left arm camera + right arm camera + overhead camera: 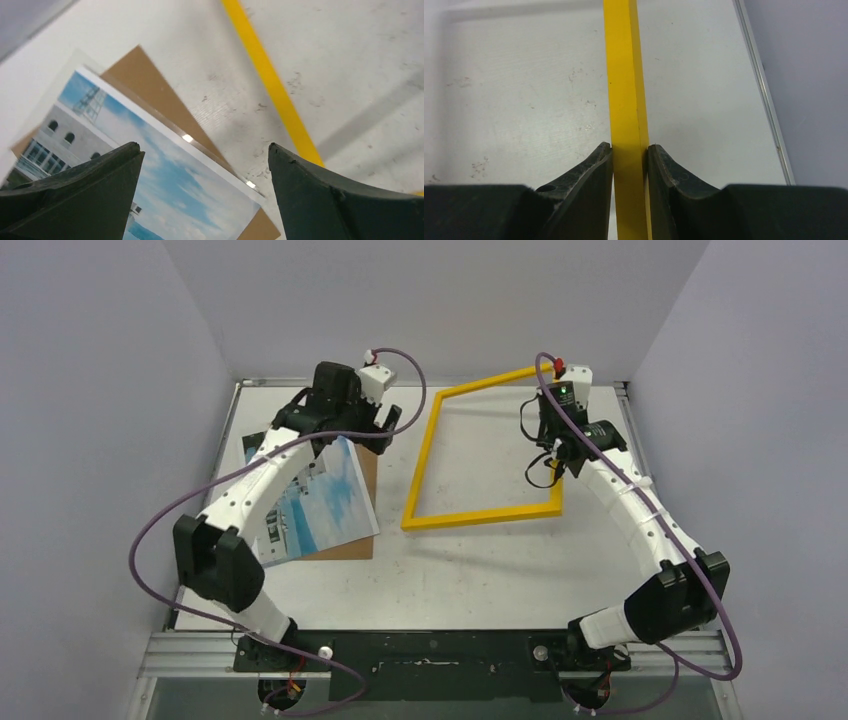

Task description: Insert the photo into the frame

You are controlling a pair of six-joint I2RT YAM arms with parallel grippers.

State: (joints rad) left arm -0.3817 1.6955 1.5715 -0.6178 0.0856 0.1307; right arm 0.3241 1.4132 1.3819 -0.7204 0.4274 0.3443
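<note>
Top view: the photo (pixel 335 495) lies on a brown panel (pixel 366 475) at left, straight under the left gripper (pixel 202 152), whose jaws are wide apart and hold nothing. The frame (pixel 420 470) sits just right of it, with the right gripper (pixel 629 150) pinching its right rail. The left arm hides half the photo.

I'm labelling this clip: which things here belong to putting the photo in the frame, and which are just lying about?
Part of the job:
- photo
- yellow frame
- right gripper, shut on a bar of the frame
- left gripper, open above the photo

Just lying about:
- brown board, under the photo
</note>
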